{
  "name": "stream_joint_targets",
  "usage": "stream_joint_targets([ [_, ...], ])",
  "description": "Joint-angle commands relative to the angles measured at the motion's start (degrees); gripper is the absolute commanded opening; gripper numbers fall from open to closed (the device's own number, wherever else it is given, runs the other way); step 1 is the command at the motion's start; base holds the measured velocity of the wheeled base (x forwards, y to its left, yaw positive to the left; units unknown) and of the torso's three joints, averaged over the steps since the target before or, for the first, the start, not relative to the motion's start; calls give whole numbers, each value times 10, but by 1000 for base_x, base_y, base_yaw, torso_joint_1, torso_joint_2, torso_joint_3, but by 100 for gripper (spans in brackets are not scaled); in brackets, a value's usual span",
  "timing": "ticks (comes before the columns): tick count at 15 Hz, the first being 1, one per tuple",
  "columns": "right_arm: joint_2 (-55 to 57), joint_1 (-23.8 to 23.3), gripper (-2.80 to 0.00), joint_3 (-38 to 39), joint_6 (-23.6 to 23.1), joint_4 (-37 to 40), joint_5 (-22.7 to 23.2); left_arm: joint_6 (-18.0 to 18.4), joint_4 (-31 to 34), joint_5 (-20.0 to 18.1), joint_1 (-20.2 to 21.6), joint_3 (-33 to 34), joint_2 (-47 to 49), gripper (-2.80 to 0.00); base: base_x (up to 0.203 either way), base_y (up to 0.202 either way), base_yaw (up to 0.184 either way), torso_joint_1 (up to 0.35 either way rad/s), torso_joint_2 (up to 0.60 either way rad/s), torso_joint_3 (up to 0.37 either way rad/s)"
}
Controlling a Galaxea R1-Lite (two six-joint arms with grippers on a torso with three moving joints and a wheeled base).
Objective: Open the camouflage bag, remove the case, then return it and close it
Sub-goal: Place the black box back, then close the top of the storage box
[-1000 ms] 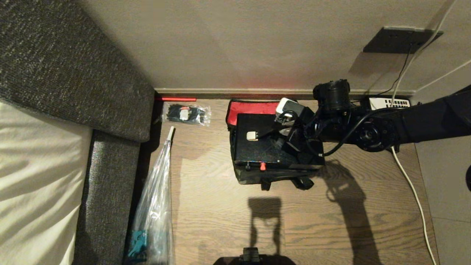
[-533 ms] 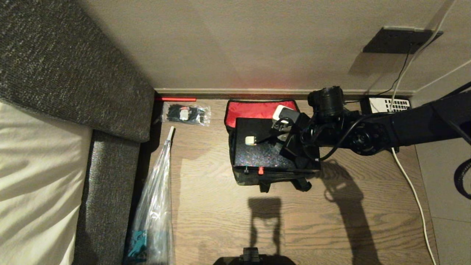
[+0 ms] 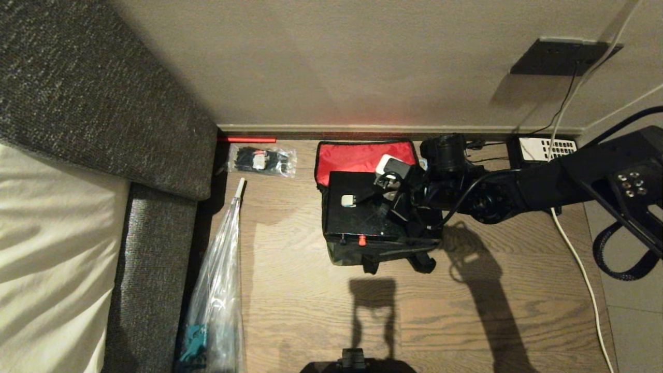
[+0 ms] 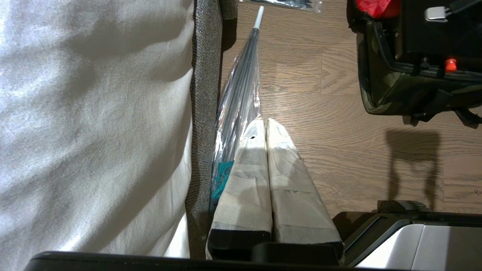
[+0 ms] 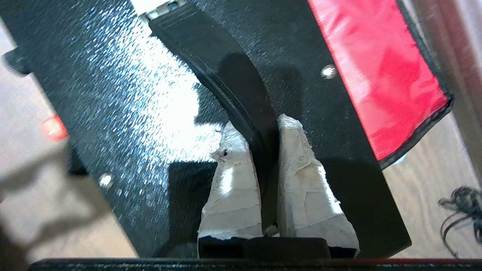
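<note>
We see the right gripper [image 5: 263,139] clamped on the case's [image 3: 362,212] black handle [image 5: 222,71]; the case lies flat beneath the jaws over the open camouflage bag [image 3: 357,254], long axis parallel to the wall, red catch [image 3: 362,240] toward us. The left gripper [image 4: 265,128] is closed on nothing.

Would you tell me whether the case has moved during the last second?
Yes. The case has sunk toward the camouflage bag, shifting left.
</note>
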Motion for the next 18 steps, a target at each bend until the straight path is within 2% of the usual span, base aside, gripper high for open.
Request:
stream_joint_targets([
  [1, 31, -6, -280, -4, -3, -20, -1, 0, 0, 0, -1, 2, -1, -280, 0, 0, 0, 0, 0, 0],
  [2, 37, -7, -280, -4, -3, -23, 0, 0, 0, 0, 0, 1, -1, -280, 0, 0, 0, 0, 0, 0],
  [3, 41, -11, 0, 1, -4, -26, 1, 0, 0, 0, 0, 1, -1, -280, 0, 0, 0, 0, 0, 0],
  [8, 37, -14, 0, 28, -6, -41, 1, 0, 0, 0, 0, 2, -1, -280, 0, 0, 0, 0, 0, 0],
  [12, -43, -31, 0, 81, -7, -31, -1, 0, 0, 0, 0, 2, -1, -280, 0, 0, 0, 0, 0, 0],
  [18, -197, -61, 0, 151, 0, 81, -23, 0, 0, 0, 0, 1, -1, -280, 0, 0, 0, 0, 0, 0],
])
